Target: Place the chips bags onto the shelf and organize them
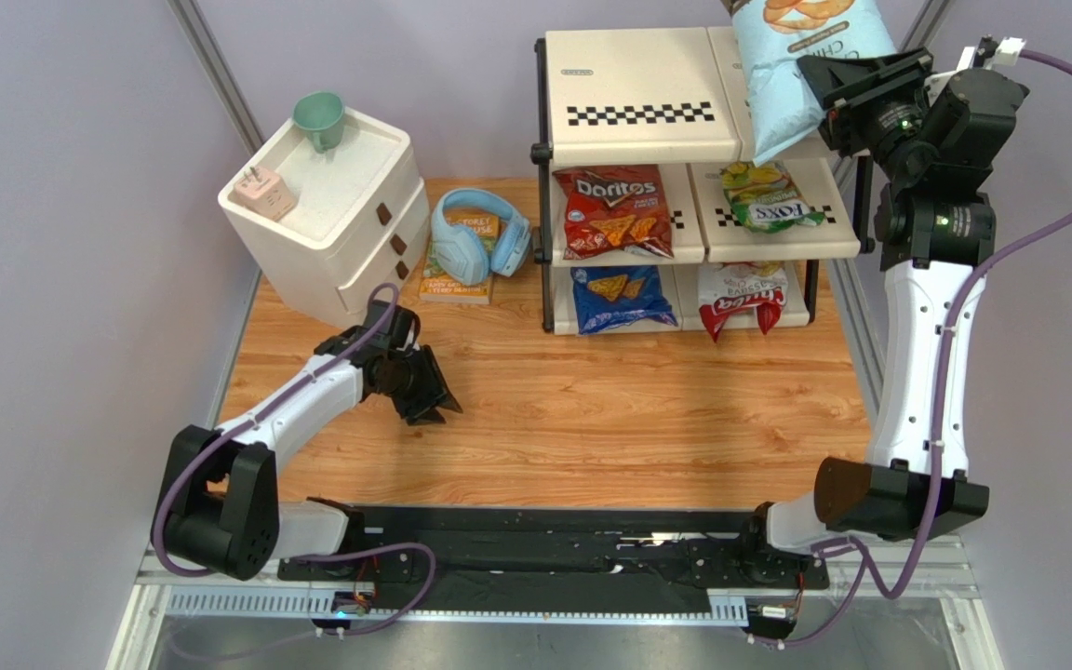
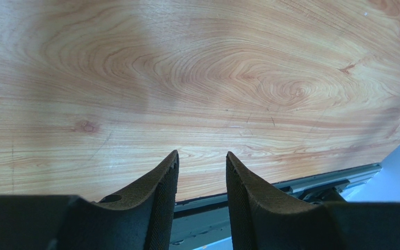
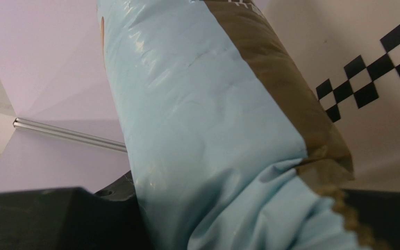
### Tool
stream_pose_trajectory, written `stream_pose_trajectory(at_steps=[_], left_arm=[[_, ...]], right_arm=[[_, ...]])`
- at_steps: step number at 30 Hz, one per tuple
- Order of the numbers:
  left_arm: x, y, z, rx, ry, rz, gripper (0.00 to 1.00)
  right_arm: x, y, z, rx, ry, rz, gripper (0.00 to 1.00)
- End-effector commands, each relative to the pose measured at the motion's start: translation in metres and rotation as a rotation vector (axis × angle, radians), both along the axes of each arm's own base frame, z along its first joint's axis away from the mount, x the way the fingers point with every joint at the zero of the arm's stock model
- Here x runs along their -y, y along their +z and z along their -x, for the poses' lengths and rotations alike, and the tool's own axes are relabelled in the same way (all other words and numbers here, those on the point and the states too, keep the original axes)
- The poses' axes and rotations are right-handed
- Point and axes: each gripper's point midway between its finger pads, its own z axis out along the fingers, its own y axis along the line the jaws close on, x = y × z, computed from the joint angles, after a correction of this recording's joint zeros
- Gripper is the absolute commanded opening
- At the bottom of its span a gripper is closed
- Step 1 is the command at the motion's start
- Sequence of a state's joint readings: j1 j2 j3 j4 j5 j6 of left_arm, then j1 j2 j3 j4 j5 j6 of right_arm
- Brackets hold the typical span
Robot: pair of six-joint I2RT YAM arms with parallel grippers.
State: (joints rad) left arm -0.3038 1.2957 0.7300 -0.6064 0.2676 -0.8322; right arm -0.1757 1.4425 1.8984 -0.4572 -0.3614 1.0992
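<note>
At the upper right of the overhead view: right fingers [image 1: 828, 81] clamped on the large pale-blue bag [image 1: 779, 91], apparently close to its brown sealed end, though mostly hidden behind the foil in the wrist view. Tilted and raised over the right half of the top board of the shelf [image 1: 626, 70]; impossible to tell whether touching it. On the middle board, red Doritos bag [image 1: 614, 210] left, small green-yellow bag [image 1: 765, 196] right. On the bottom board, blue Doritos bag [image 1: 621, 296] left, white-and-red bag [image 1: 742, 296] right. Left of centre: left fingers [image 1: 426, 399] partly apart, gripping nothing, low over bare wooden worktop [image 1: 612, 405], well apart from the shelf.
</note>
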Motion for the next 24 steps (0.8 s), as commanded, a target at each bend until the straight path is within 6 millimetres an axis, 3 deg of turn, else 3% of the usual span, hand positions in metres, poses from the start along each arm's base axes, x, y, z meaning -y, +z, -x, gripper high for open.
stream_pose_trajectory(at_steps=[1, 7, 9, 12, 13, 16, 24], left_arm=[[0.006, 0.011, -0.014, 0.047, -0.037, 0.024, 0.44], [0.004, 0.014, -0.022, 0.048, -0.034, -0.007, 0.44], [0.004, 0.016, -0.024, 0.051, -0.034, -0.006, 0.44], [0.0, 0.016, -0.023, 0.043, -0.015, -0.028, 0.44], [-0.001, 0.016, -0.024, 0.047, -0.011, -0.032, 0.44], [-0.003, 0.015, -0.023, 0.051, -0.003, -0.042, 0.44], [0.0, 0.012, -0.021, 0.033, -0.002, -0.027, 0.44]], right_arm=[[0.007, 0.039, 0.006, 0.097, 0.026, -0.043, 0.04], [0.016, 0.008, -0.012, -0.004, 0.068, -0.144, 0.07], [0.02, 0.009, -0.013, -0.005, 0.065, -0.165, 0.09], [0.023, 0.003, -0.015, -0.032, 0.071, -0.204, 0.2], [0.024, 0.002, -0.015, -0.04, 0.07, -0.219, 0.37], [0.03, -0.003, -0.013, -0.061, 0.065, -0.258, 0.57], [0.047, -0.016, 0.001, -0.099, 0.043, -0.321, 0.64]])
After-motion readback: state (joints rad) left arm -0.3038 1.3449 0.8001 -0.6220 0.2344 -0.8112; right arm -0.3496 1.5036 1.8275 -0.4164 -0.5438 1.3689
